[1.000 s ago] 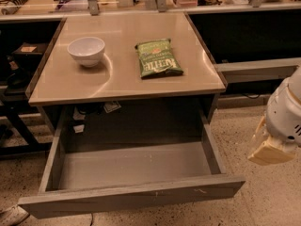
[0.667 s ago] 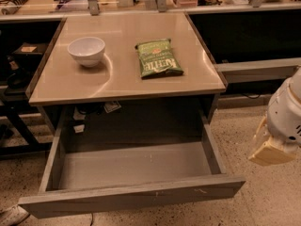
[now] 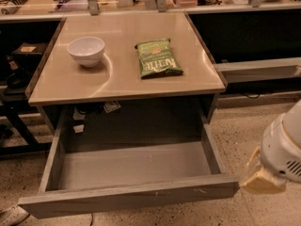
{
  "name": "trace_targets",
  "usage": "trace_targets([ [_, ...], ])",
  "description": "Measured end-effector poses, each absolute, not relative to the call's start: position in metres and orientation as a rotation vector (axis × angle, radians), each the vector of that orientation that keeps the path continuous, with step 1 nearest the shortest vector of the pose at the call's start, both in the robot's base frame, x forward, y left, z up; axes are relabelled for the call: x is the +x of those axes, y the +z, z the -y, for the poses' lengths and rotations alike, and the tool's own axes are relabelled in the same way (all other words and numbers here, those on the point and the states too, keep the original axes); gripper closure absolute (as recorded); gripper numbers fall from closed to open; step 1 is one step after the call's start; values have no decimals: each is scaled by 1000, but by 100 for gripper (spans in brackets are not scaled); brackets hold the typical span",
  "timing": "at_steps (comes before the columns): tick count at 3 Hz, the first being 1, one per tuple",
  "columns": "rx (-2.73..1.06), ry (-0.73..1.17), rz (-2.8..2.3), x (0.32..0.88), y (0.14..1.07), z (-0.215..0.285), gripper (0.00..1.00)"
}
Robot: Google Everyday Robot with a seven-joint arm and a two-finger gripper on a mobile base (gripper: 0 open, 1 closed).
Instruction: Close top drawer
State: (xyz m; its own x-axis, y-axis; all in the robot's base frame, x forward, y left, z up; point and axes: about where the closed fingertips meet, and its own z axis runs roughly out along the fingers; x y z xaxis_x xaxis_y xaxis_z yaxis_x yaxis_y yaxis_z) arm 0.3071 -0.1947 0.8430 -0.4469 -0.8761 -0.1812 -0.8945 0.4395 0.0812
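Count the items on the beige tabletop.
2: a white bowl at the left, a green chip bag right of center. Nothing seems hidden. The gripper hangs low right, near the open top drawer's front corner.

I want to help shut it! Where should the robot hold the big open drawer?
The top drawer has a flat front with no handle, so I'd press its middle from the front, toward the table. The gripper hangs by the front's right end.

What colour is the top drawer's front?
The top drawer is grey with pale scuffs, camera view; the pincer is beside its right end.
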Motion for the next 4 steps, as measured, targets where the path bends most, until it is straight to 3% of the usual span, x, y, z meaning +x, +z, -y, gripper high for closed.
trace_targets([
  [2,-1542,443,-2705,271,738,187,100],
  [4,-1532,475,-2719,267,726,186,100],
])
